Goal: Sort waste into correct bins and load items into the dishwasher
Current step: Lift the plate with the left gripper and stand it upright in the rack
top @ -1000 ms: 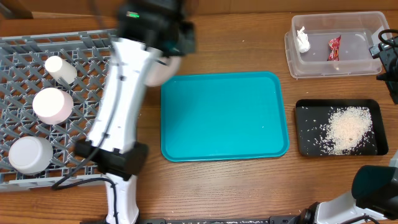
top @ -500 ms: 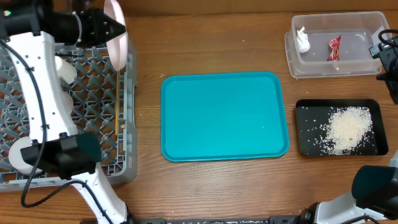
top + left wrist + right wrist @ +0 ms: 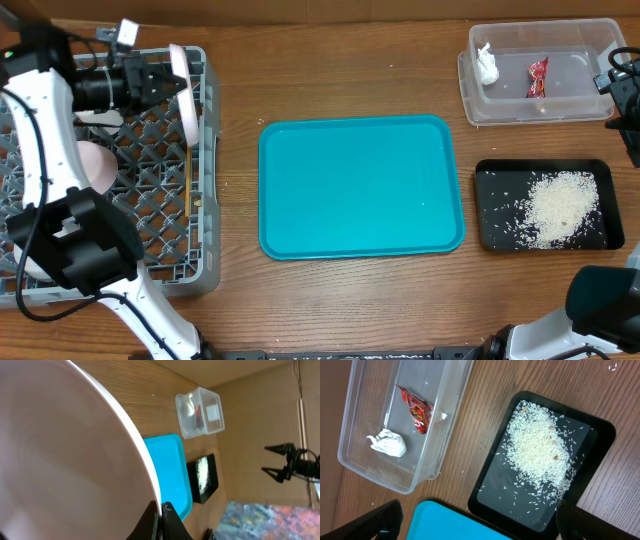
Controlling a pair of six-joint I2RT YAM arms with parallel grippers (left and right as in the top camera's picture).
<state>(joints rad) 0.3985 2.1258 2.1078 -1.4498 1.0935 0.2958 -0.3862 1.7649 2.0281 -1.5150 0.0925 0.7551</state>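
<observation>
My left gripper (image 3: 161,510) pinches the rim of the large white plate (image 3: 60,460), grey dish rack (image 3: 150,190) beneath; my right gripper (image 3: 481,522) gapes wide, holding nothing.

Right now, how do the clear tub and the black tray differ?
The clear tub is see-through and deep-walled; the black tray is opaque and shallow. The clear tub holds a red wrapper and a white tissue; the black tray holds loose rice crumbs. Both are rectangular and sit right of the teal tray.
</observation>
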